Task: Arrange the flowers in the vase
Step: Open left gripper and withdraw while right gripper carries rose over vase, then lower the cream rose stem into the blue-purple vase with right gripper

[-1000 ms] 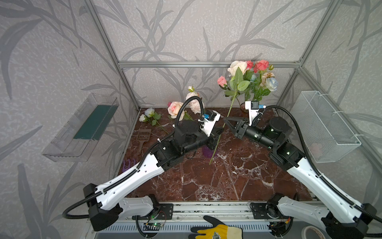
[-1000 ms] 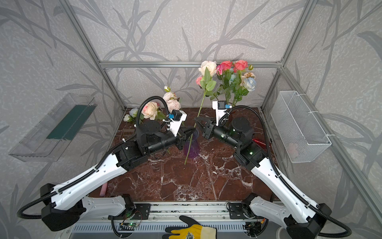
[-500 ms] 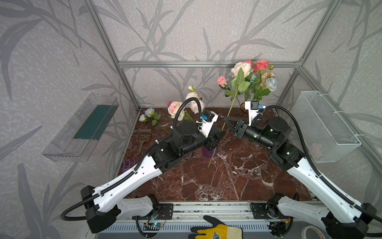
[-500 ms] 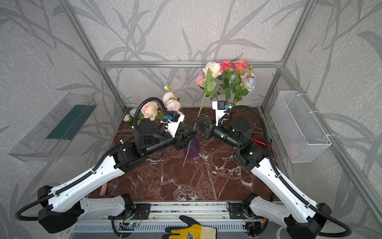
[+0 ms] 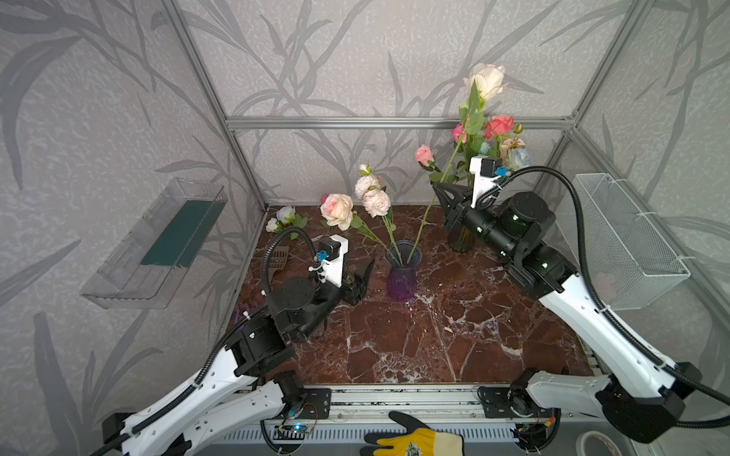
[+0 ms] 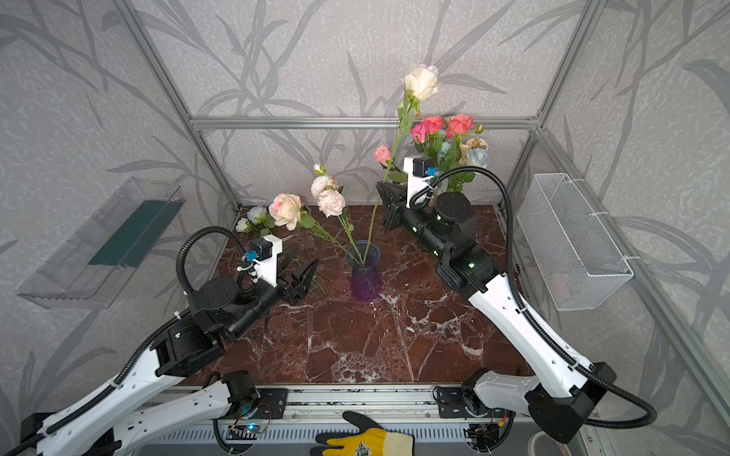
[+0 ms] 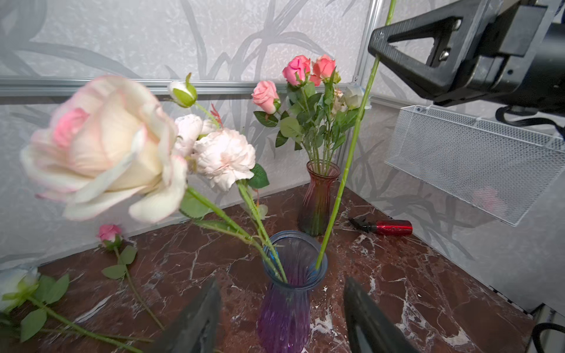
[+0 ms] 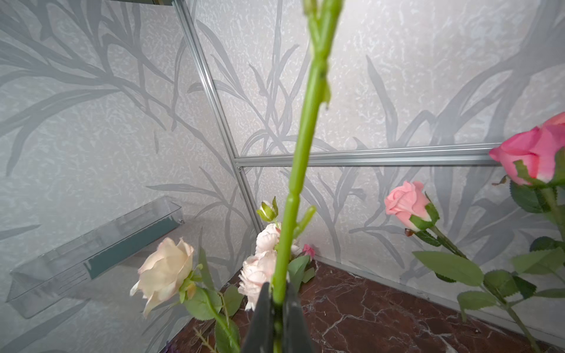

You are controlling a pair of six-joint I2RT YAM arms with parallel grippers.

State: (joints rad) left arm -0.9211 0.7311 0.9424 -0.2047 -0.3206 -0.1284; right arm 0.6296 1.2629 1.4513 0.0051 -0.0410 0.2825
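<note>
Left wrist: purple vase (image 7: pixel 286 305), three stems (image 7: pixel 332 220)

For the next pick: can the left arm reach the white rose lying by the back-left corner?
Probably yes: the left gripper is open, empty and on that side; nothing standing blocks its way to the white rose.

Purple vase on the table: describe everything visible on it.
The purple vase looks like ribbed translucent glass, bluish at the flared rim, purple below, with a narrow neck. It stands upright on the marble table. Three green stems sit in its mouth; the tallest stem is gripped higher up by the shut right gripper. The open left gripper is beside it, not touching.
</note>
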